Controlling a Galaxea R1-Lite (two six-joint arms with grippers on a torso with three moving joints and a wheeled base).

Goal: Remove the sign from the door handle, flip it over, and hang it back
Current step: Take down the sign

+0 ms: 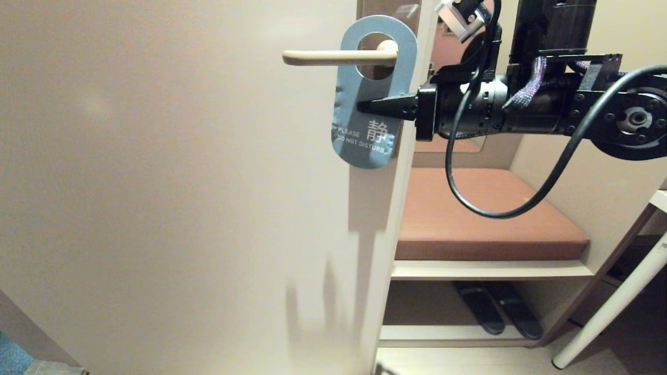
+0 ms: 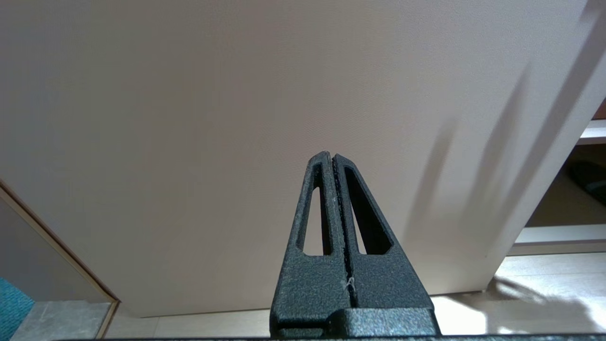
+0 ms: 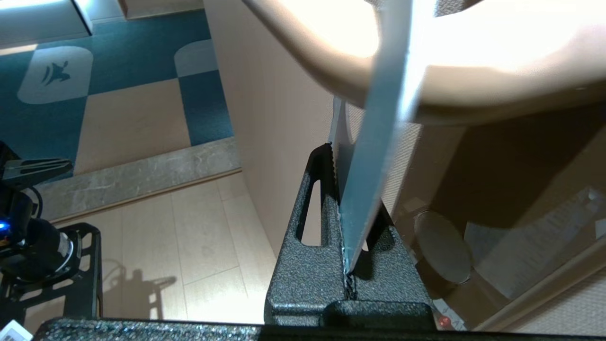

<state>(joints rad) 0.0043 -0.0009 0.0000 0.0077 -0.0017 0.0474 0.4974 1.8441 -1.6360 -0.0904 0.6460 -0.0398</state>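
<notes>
**Right hand clamped on the door sign**

Right hand (image 1: 365,105) reaches in level from the right, its two black fingers (image 3: 326,189) pinched on the sign (image 1: 372,94) at the card's right edge, about halfway down its length. The sign shows its blue-grey face (white lettering reads "PLEASE DO NOT DISTURB" beside a large character) and hangs on the door handle (image 1: 333,57), with the cream lever passing through the oval hole near the card's top. The card sits slightly tilted, its lower end swung a little to the left. Seen from the right wrist, the card runs edge-on between the fingers and up across the pale lever.

Behind the card stands the brown backplate (image 1: 385,10) on the cream door (image 1: 182,182). Past the door's edge lie a brown cushioned bench (image 1: 484,219) and dark slippers (image 1: 495,307) on a low shelf.

Left hand (image 2: 331,158) hangs low before the door, fingers pressed together, holding nothing.
</notes>
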